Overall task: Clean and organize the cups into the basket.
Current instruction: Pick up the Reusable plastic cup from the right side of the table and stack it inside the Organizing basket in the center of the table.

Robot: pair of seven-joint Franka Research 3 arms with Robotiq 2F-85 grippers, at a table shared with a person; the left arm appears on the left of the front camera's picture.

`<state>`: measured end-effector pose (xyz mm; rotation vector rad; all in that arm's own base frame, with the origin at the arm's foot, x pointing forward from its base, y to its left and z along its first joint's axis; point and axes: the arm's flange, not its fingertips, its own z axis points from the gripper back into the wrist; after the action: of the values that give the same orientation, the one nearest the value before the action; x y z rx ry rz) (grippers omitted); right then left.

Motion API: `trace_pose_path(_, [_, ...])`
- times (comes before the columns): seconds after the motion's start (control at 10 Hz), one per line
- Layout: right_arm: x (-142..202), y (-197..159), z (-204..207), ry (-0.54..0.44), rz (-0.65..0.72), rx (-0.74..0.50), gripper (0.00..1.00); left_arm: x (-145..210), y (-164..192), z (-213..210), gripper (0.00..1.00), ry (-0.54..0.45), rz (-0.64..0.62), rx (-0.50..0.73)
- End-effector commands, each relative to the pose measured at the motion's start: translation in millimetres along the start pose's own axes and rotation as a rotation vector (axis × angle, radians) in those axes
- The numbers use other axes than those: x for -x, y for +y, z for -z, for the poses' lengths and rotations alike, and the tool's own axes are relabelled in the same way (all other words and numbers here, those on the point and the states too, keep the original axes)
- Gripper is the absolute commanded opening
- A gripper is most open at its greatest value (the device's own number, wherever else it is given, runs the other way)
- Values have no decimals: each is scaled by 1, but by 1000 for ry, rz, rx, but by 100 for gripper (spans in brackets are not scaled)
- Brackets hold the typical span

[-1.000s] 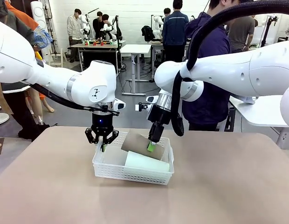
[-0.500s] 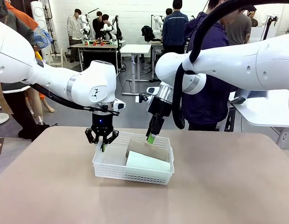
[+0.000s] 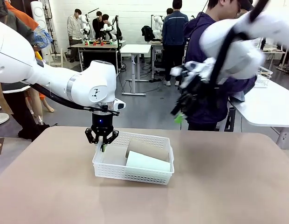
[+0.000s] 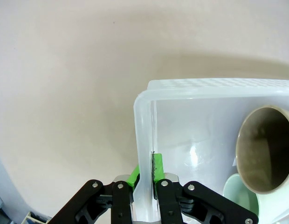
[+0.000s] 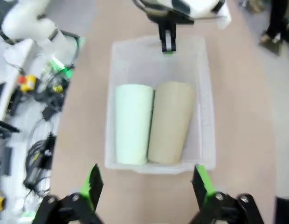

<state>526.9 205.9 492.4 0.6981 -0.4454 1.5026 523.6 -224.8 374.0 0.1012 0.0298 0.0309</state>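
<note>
Left gripper (image 3: 103,143) clamps basket (image 3: 133,175) wall, cups (image 3: 147,163) inside

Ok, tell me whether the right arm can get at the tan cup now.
Probably yes. The right gripper hangs open, high beside the basket; the tan cup lies uncovered beside the mint cup, and the left gripper grips the basket's end wall, clear of it.

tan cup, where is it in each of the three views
Front: tan cup lying in the basket, behind the mint cup.
Left wrist: tan cup at the right edge, mouth toward the camera.
Right wrist: tan cup at centre, right of the mint cup.
Shared landmark: left gripper clamped on the basket's end wall.
</note>
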Motion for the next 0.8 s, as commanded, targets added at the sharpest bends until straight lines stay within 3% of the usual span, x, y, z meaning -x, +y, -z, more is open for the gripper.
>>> trace_pose_path(0.0, [83,84,-37,-188,-76,47,100,0,1,-2,0,-5,0,0])
trace_pose_path(0.2, [141,111,-93,-398,-116,113,100,0,1,-2,0,-5,0,0])
trace_pose_path(0.4, [194,129,-136,-553,-118,97,100,0,1,-2,0,-5,0,0])
trace_pose_path(0.7, [271,134,-164,-698,-52,209,100,0,1,-2,0,-5,0,0])
